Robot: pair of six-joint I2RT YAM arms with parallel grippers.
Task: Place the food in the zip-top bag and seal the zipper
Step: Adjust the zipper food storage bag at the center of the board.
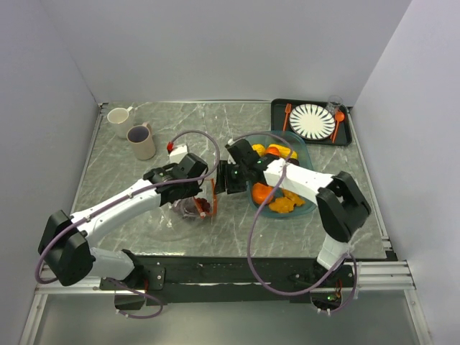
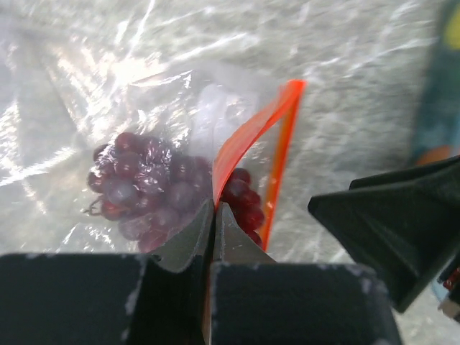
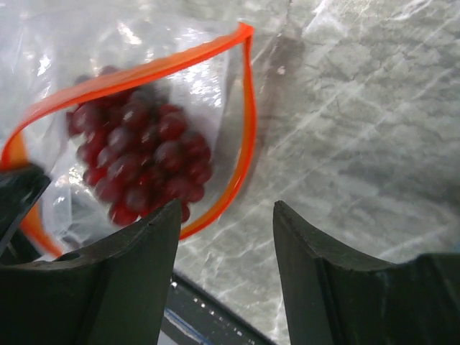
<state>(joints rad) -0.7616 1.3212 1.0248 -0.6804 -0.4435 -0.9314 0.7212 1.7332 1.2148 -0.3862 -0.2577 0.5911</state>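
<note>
The clear zip-top bag (image 1: 188, 209) lies on the marble table with the dark purple grape bunch (image 2: 144, 190) inside it. My left gripper (image 2: 213, 208) is shut on the orange-red zipper strip (image 2: 248, 136) and holds the mouth open. In the right wrist view the strip (image 3: 144, 68) forms an open loop around the grapes (image 3: 140, 162). My right gripper (image 3: 226, 215) is open and empty, just beside the bag's mouth over the table; it also shows in the top view (image 1: 221, 180). The other toy fruits (image 1: 277, 194) lie in the teal tray (image 1: 305, 154).
Two mugs (image 1: 141, 141) stand at the back left. A dark tray (image 1: 277, 108) with a striped plate (image 1: 312, 121), an orange fork and an orange spoon sits at the back right. The middle of the table is close under my right gripper.
</note>
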